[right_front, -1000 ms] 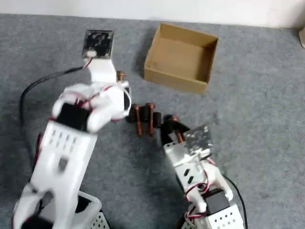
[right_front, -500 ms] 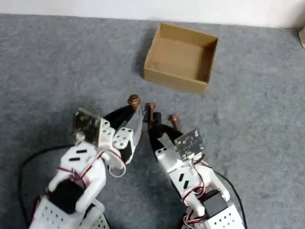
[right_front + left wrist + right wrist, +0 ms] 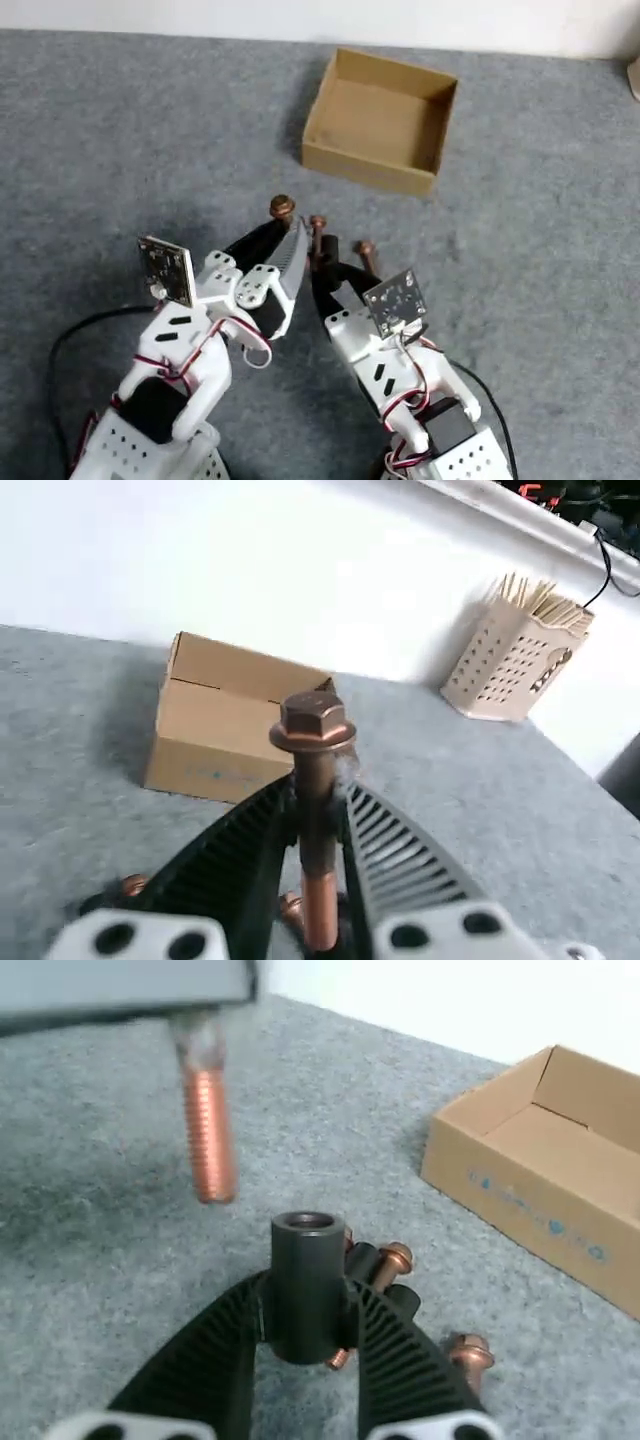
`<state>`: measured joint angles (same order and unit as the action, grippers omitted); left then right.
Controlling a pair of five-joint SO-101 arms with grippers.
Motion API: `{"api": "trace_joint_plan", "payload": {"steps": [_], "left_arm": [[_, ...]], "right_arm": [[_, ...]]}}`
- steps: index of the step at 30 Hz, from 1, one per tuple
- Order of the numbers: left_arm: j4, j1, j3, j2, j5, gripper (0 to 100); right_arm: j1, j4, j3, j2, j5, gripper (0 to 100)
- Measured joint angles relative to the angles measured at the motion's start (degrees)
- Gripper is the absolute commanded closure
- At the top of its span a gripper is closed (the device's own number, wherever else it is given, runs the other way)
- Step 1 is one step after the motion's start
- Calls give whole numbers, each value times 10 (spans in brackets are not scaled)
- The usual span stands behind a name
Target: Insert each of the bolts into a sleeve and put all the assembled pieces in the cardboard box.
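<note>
While the left claw (image 3: 290, 226) is clamped on an upright bolt (image 3: 312, 725), head up, the right claw (image 3: 306, 1295) just beside it is clamped on an upright sleeve (image 3: 305, 1260). The bolt's threaded tip hangs above, off to one side of the sleeve's mouth. Loose bolts (image 3: 468, 1352) lie on the worktop (image 3: 120, 130) just beyond the right claw, and the cardboard box (image 3: 365, 165) sits farther beyond both.

The box (image 3: 366, 168) sits at the far side of the desk (image 3: 530, 230), beyond both hands. The left hand (image 3: 287, 228) holds a bolt (image 3: 314, 740) upright, head up, just left of the right hand (image 3: 307, 1295), which holds a sleeve (image 3: 305, 1260) upright. The bolt's tip hangs beside and above the sleeve, apart from it. Three loose bolts (image 3: 393, 1258) lie between the sleeve and the box.
</note>
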<state>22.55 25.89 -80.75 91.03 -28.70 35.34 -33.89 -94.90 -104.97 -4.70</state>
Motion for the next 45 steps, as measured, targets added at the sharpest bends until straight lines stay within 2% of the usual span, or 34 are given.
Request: {"api": "trace_joint_plan", "payload": {"steps": [7, 14, 26, 37, 45], "left_arm": [[-52, 46, -30, -1, -4, 995], [-64, 47, -33, -1, -4, 995], [-64, 46, -50, -1, -4, 995], [-109, 30, -69, -1, -4, 994], [-109, 28, -69, -1, -40, 994]], "right_arm": [[0, 0, -1, 0, 0, 994], [0, -43, -1, 0, 0, 994], [0, -54, 5, 0, 0, 994], [0, -78, 22, 0, 0, 994], [31, -135, 80, 0, 0, 994]]}}
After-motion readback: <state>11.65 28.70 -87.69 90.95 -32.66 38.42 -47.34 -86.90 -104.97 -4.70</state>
